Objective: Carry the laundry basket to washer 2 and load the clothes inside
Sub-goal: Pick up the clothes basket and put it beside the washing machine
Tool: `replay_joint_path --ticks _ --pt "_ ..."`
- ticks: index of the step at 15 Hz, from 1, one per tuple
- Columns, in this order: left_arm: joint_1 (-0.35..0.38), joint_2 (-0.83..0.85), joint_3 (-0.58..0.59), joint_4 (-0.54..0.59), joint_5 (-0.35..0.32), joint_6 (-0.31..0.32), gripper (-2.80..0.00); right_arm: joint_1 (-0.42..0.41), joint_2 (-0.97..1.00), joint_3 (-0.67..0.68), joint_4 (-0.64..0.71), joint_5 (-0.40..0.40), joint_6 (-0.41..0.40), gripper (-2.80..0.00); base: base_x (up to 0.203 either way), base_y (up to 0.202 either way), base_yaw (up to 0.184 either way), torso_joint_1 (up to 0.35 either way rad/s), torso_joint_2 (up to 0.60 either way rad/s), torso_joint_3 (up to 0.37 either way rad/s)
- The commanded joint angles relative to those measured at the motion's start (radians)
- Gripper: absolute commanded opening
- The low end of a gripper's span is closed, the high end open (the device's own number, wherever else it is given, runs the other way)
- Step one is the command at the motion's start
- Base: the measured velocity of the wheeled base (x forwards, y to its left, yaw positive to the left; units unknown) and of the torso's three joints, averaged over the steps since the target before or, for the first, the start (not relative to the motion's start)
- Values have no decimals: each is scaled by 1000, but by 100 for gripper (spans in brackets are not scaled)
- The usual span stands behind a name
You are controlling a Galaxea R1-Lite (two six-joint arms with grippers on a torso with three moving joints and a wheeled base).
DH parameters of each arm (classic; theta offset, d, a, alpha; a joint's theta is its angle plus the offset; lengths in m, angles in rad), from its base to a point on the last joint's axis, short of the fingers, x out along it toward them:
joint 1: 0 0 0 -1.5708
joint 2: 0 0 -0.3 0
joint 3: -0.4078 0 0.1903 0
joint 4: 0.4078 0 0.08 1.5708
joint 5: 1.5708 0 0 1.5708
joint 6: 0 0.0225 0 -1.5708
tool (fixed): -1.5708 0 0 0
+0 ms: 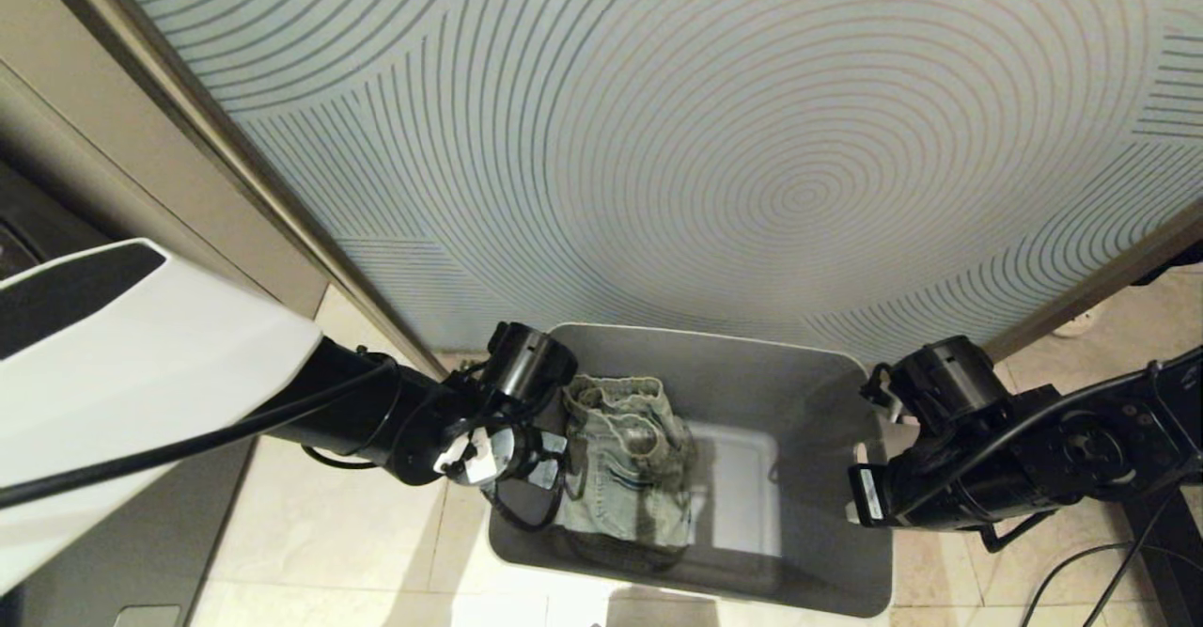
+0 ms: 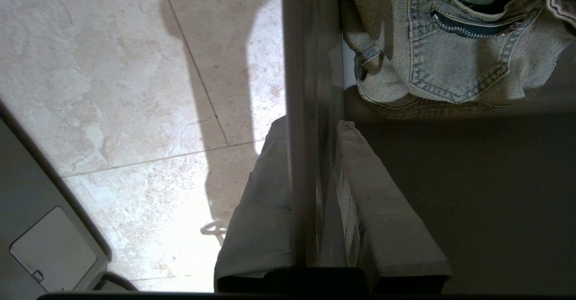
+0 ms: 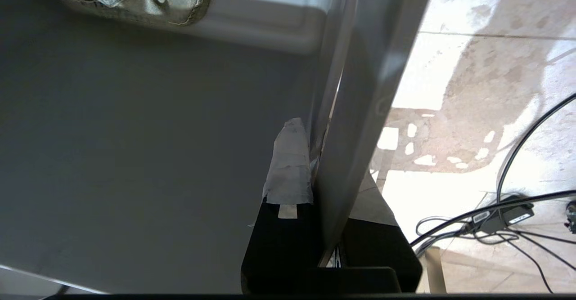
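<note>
The grey laundry basket (image 1: 724, 364) is low in the head view, between my two arms. The clothes (image 1: 625, 462), pale denim, lie bunched against its left inner wall. My left gripper (image 1: 517, 477) is shut on the basket's left wall. In the left wrist view that wall (image 2: 310, 66) runs between the gripper's (image 2: 311, 122) taped fingers, with the denim (image 2: 450, 61) just beyond. My right gripper (image 1: 869, 491) is shut on the right wall. The right wrist view shows that wall (image 3: 360, 88) pinched in the gripper (image 3: 330, 151), one finger inside, one outside. I cannot make out washer 2.
A large pale panel with concentric rings (image 1: 752, 157) stands upright ahead. A beige cabinet (image 1: 141, 166) and a grey appliance front with a small hatch (image 2: 49, 246) stand at the left. Black cables (image 3: 508, 210) lie on the tiled floor at the right.
</note>
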State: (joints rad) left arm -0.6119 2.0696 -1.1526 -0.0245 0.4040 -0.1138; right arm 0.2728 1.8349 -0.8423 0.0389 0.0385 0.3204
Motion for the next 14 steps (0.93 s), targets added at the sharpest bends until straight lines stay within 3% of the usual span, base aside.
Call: replay_joint_path --ticks 1,14 --pt "0 -2 4 -2 2 -1 -280 2 0 -1 -1 1 2 -280 0 0 0 5 2 204" --pt "-3 -4 13 -2 4 -3 -280 3 -32 -1 29 1 -3 -280 0 0 0 1 1 203"
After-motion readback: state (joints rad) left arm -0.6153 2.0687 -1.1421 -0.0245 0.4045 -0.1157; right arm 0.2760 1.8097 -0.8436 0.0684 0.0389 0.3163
